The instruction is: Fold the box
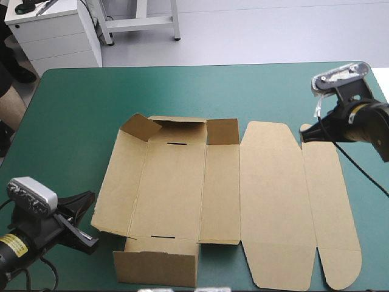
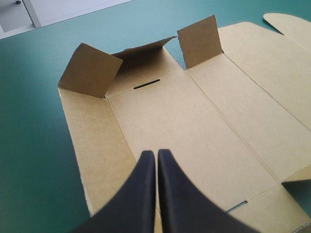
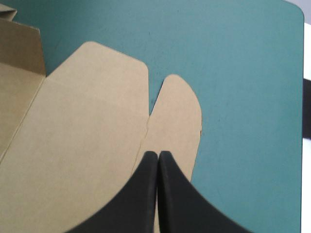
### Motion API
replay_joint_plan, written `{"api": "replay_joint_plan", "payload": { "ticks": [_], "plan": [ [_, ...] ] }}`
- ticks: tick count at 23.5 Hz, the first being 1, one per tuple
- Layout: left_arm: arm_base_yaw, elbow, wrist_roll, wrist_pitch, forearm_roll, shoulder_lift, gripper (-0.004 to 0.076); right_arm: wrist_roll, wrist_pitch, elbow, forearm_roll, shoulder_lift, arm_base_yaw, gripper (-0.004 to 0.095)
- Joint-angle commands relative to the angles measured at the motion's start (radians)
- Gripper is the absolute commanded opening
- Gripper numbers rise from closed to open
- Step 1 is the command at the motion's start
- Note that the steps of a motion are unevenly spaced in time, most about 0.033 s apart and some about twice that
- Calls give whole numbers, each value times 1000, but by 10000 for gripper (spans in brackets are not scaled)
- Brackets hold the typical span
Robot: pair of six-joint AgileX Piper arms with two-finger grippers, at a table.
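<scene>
The brown box [image 1: 182, 188] lies opened out in the middle of the table. Its far wall and two far corner flaps [image 2: 90, 70] stand raised, and its near wall [image 1: 157, 261] is also up. The lid panel [image 1: 273, 201] and the narrow rounded tuck flap [image 1: 331, 207] lie flat to the right. My left gripper [image 1: 91, 199] is shut just off the box's left near corner; in its own view the left gripper [image 2: 156, 153] points over the base panel [image 2: 194, 126]. My right gripper [image 1: 306, 134] is shut over the tuck flap's far end [image 3: 177, 111], holding nothing.
Teal-green cover [image 1: 182, 91] shows between the box and the table's far edge, and a strip of it runs left of the box. The table's far right corner [image 3: 291, 9] lies ahead of my right gripper. A white cabinet [image 1: 55, 30] stands beyond the far left corner.
</scene>
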Motion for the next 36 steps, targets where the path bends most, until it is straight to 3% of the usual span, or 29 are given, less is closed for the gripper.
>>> {"api": "replay_joint_plan", "payload": {
  "ticks": [1,7,10,24,31,36],
  "plan": [
    [-7,-81,1,-54,-6,82,-8,26,-85,147,-15,-140,-6,-20],
    [-7,-206,1,50,112,265,-8,107,-111,433,-11,-381,-6,-20],
    [-7,-262,1,50,124,359,-8,147,-113,529,-9,-475,-6,-20],
    [20,-528,64,191,94,743,17,190,-67,691,76,-702,-6,-20],
    [284,-624,335,325,-356,846,17,190,-45,693,78,-732,-6,-20],
    [499,-634,434,433,-600,892,17,190,-37,698,80,-736,-6,-20]
  ]
}}
